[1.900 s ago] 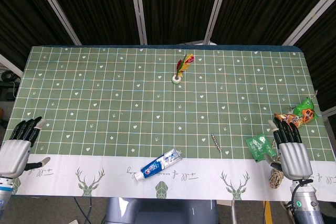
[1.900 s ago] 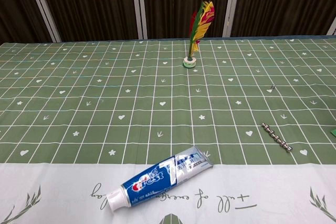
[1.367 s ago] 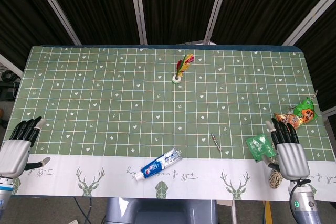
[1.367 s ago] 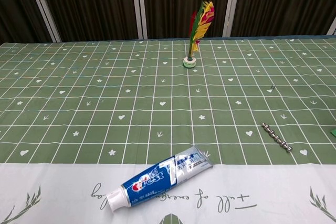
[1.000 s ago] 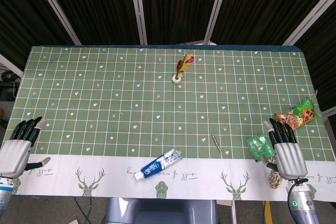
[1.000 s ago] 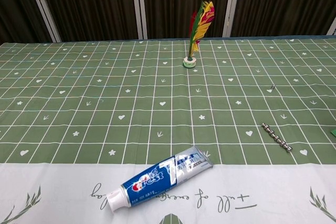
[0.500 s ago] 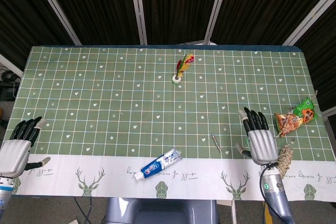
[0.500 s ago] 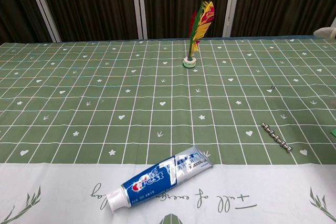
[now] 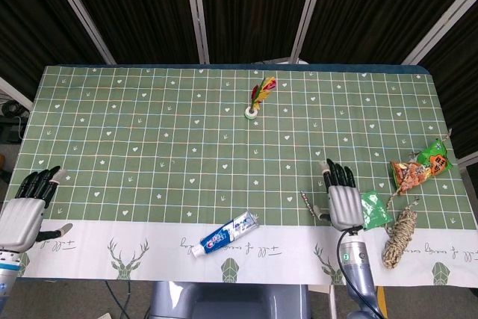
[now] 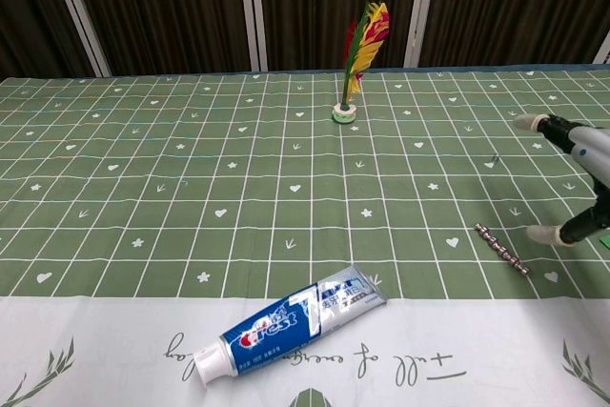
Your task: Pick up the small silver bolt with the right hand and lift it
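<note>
The small silver bolt [image 9: 306, 200] [image 10: 502, 250] lies on the green cloth near the white border, slanting toward the front right. My right hand [image 9: 343, 197] [image 10: 578, 178] hovers just to the right of it with fingers spread, open and holding nothing. In the chest view its fingertips [image 10: 548, 234] come close to the bolt without touching it. At the table's front left corner sits my left hand [image 9: 22, 211], fingers extended and empty; the chest view does not show it.
A blue toothpaste tube [image 9: 224, 234] [image 10: 291, 323] lies at the front centre. A feathered shuttlecock [image 9: 259, 97] [image 10: 356, 56] stands at the back middle. Right of my right hand are a green packet [image 9: 376, 209], a coil of twine [image 9: 399, 229] and an orange snack bag [image 9: 420, 164].
My right hand has swept left from the table's right edge, past the green packet, to just beside the bolt, and now enters the chest view. The left hand has not moved.
</note>
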You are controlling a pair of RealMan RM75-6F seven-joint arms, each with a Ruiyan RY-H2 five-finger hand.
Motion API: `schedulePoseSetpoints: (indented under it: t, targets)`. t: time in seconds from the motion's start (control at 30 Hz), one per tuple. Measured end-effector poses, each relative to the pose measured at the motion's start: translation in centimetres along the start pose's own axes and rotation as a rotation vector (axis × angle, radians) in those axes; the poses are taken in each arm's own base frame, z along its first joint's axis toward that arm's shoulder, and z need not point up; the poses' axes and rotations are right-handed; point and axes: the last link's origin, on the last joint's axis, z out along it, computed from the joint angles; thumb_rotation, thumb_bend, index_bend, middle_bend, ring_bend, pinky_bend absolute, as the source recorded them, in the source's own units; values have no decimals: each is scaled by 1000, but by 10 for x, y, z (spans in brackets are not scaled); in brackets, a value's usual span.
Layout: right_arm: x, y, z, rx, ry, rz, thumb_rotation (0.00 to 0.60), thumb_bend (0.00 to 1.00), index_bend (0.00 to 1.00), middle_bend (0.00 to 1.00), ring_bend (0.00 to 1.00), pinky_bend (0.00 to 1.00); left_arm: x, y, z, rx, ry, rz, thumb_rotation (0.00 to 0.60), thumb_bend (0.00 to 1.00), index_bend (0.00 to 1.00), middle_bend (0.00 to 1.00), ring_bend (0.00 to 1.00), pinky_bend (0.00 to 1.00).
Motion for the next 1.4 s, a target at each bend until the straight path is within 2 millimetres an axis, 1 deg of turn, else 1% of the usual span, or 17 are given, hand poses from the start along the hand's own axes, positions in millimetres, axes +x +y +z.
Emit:
schedulePoseSetpoints:
  t: [0.13, 0.4, 0.7, 1.03, 1.4]
  targets:
    - [-14, -1, 0, -22, -43, -7, 600, 127, 0, 0, 0, 0, 0, 0, 0, 1, -3, -1, 600, 0, 0, 0, 0, 0]
    - [-25, -2, -2, -47, -72, 10, 600, 127, 0, 0, 0, 0, 0, 0, 0, 2, 0, 1, 600, 0, 0, 0, 0, 0]
    - [-30, -5, -4, -54, -84, 39, 600, 127, 0, 0, 0, 0, 0, 0, 0, 4, 3, 5, 600, 0, 0, 0, 0, 0]
    - [-36, -3, -1, -72, -96, 43, 600, 128, 0, 0, 0, 0, 0, 0, 0, 4, 3, 3, 600, 0, 0, 0, 0, 0]
    - [-39, 0, 4, -89, -95, 33, 600, 127, 0, 0, 0, 0, 0, 0, 0, 7, 3, 2, 600, 0, 0, 0, 0, 0]
